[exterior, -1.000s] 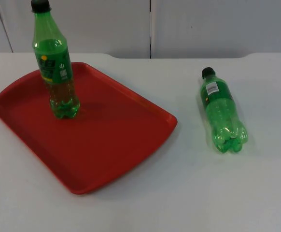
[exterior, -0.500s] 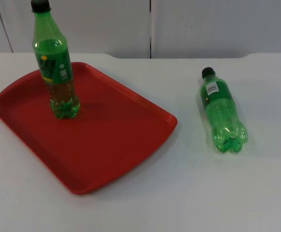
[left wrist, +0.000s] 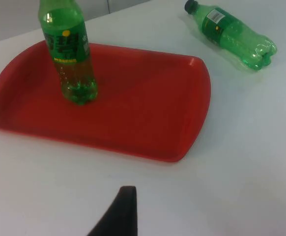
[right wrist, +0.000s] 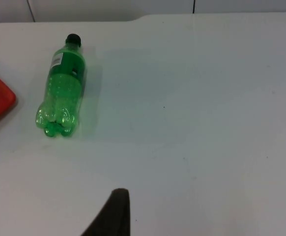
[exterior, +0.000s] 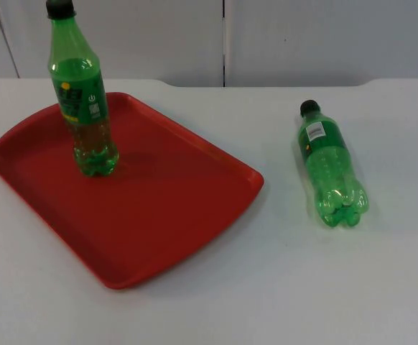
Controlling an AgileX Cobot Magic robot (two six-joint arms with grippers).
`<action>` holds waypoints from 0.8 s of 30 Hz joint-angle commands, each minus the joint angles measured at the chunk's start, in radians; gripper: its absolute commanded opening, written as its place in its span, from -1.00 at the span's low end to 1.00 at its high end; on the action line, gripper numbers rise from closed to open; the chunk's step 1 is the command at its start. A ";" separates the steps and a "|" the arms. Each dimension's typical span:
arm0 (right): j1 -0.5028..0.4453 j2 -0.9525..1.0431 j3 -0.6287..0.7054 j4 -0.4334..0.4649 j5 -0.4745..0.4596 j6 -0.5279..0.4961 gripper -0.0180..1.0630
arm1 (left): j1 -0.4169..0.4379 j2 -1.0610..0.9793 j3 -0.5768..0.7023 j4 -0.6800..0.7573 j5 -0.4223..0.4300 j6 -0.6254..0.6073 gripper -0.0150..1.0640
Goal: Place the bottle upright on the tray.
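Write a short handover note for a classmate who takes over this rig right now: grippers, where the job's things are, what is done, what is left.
Left gripper: waits above the table, short of the red tray.
Right gripper: waits above the bare table, short of the lying bottle.
Whether either gripper's jaws are open cannot be made out.
Done: one green bottle stands upright on the tray, nothing holding it.
Left: the lying bottle rests on its side on the table, off the tray, cap toward the wall. Pick it up and stand it on the tray.

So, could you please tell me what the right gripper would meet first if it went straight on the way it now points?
Probably only the white table: the way ahead looks free. The lying green bottle sits well off to one side, though depth is hard to judge.
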 commanded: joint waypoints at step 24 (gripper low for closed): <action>0.003 -0.004 0.002 0.001 0.001 0.000 0.98 | -0.007 -0.004 0.005 0.002 0.000 0.008 0.97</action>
